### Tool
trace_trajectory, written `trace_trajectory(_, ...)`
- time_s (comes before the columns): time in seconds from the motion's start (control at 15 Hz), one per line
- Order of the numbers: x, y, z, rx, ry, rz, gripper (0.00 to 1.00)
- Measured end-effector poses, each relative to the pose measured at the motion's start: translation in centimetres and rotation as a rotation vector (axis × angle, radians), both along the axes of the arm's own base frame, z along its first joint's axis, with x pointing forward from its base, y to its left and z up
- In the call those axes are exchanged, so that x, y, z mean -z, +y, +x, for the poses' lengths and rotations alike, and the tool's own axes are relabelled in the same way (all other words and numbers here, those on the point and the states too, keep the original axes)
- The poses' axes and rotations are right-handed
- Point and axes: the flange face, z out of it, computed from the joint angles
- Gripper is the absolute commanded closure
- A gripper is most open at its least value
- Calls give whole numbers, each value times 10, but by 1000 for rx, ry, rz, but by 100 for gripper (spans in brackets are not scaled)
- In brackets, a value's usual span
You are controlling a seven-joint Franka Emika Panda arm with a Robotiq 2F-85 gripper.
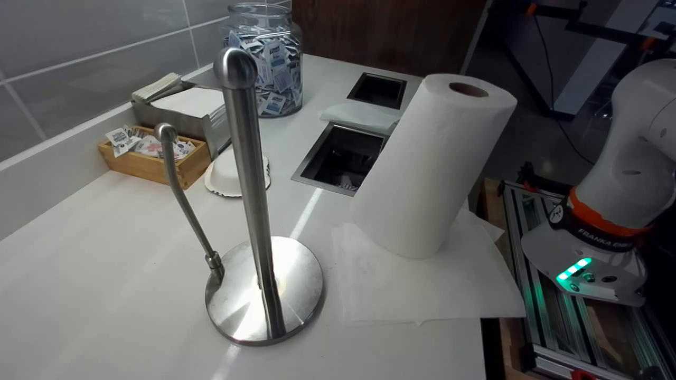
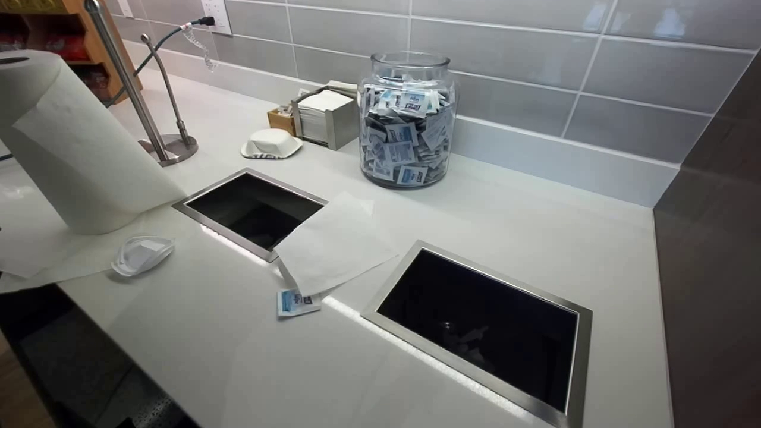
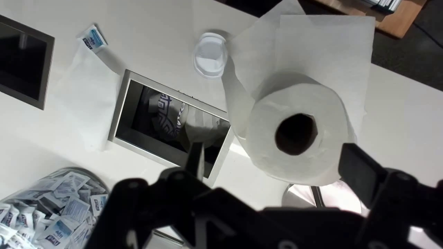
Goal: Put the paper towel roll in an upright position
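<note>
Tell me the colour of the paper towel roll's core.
The core looks brown, best seen in an exterior view.

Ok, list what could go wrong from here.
The thick white paper towel roll stands on its loose white sheets, which overhang the edge of the white counter; snagging them might topple it. In the wrist view the black two-fingered gripper stands open, one fingertip at the roll's outline, contact unclear; a sideways move could knock it over.
</note>
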Motion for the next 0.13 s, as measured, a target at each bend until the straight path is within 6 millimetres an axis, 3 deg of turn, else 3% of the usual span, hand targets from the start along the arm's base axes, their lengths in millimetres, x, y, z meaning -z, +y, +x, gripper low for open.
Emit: trace_trajectory(0.13,2,2,1,-3,4,-3,0)
